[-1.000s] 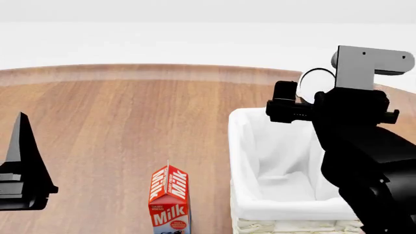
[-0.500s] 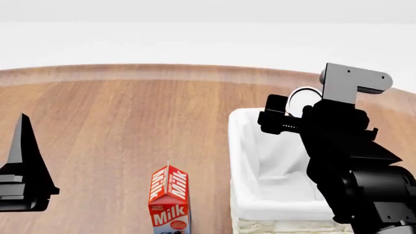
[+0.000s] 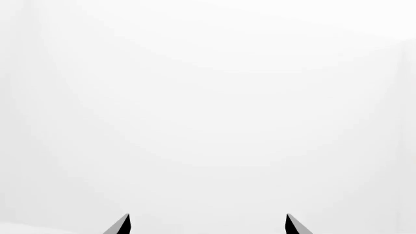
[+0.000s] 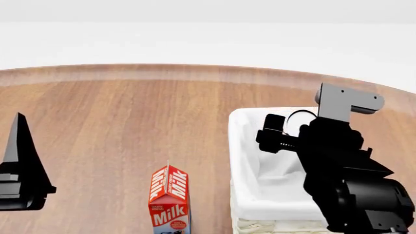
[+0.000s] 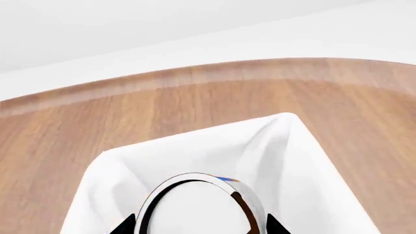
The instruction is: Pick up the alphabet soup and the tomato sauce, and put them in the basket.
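Observation:
My right gripper (image 4: 293, 130) is shut on a can with a silvery-white lid (image 4: 297, 118) and holds it over the cream-white basket (image 4: 242, 146), inside its rim. In the right wrist view the can (image 5: 195, 209) fills the space between the fingertips of the gripper (image 5: 196, 225), with a sliver of blue and orange label at its edge: the alphabet soup. The basket's white liner (image 5: 286, 146) lies right below it. My left gripper (image 4: 18, 161) is open and empty at the far left, and its wrist view (image 3: 206, 223) shows only white. The tomato sauce is out of view.
A red milk carton (image 4: 169, 200) stands on the wooden table (image 4: 117, 122), left of the basket near the front. The table's curved far edge (image 4: 162, 68) runs across the back, with white floor beyond it.
My right gripper has come down and nearer with the can, from above the basket's far rim to lower inside the basket. The left arm has barely moved.

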